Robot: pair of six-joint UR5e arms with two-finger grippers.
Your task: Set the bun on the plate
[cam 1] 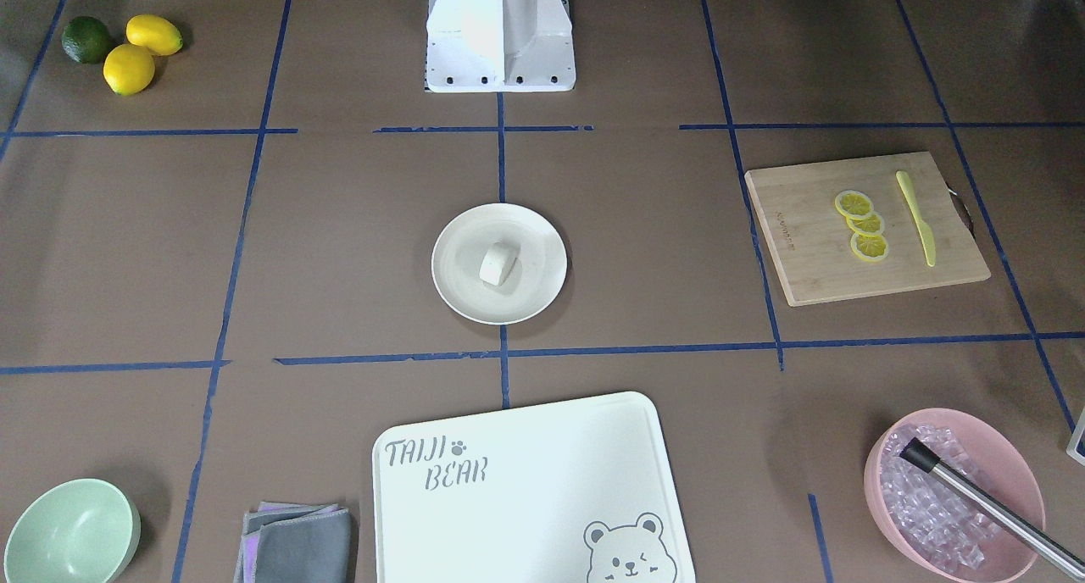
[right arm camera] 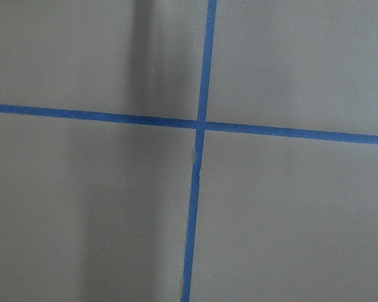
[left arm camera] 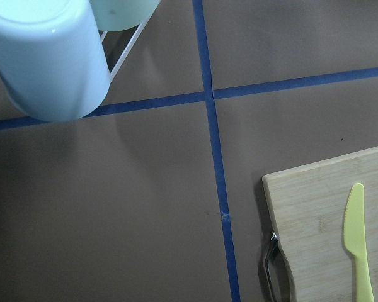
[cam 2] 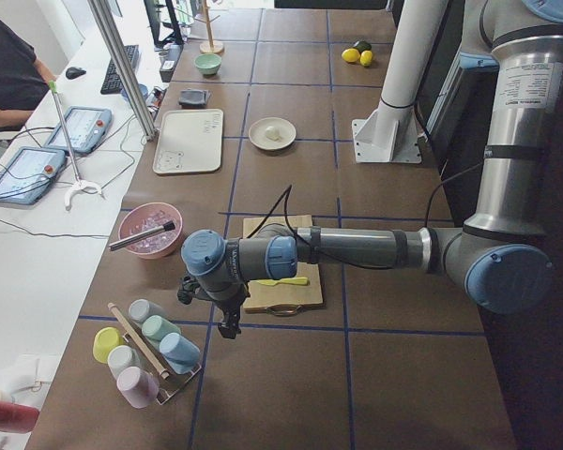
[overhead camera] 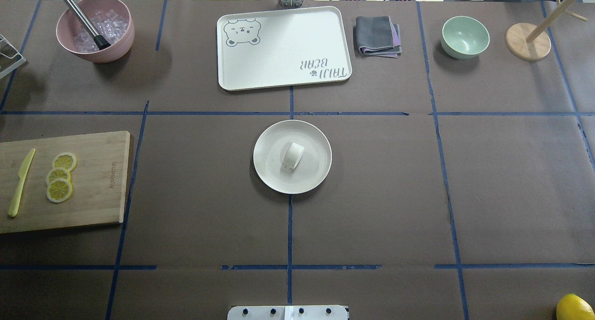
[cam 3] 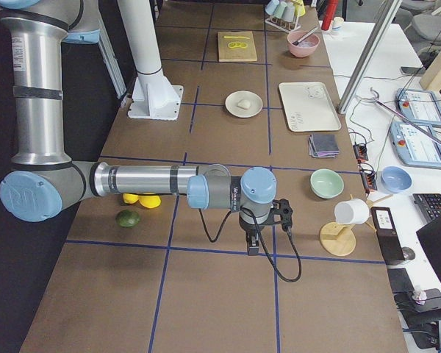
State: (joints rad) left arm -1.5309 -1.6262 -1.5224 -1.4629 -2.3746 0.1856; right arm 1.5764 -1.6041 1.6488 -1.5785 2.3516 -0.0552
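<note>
A brown paper-covered table [overhead camera: 186,194], crossed by blue tape lines, is filling every view. At its centre the plate [overhead camera: 265,171] is sitting with the bun [overhead camera: 293,155] lying in its middle, so the placing is looking done. In the overhead view a bear-printed board [overhead camera: 283,48] is lying at 12 o'clock from the plate and a wooden board [overhead camera: 93,180] at 9 o'clock.

The bun is looking light, soft and smooth-skinned, so a hard pinch would likely be denting it. Its long axis is running roughly from 1 to 7 o'clock, and a gentle hold across the rounded flanks, at 4 and 10 o'clock, is seeming the safest.

The left gripper [cam 2: 229,323] is hanging over the table beside a rack of cups [cam 2: 148,349], well apart from the plate. The right gripper [cam 3: 254,246] is hanging over a tape crossing at the opposite end. Both are touching nothing that I can see. They are showing only in the side views, so I cannot tell how wide either is standing.
</note>
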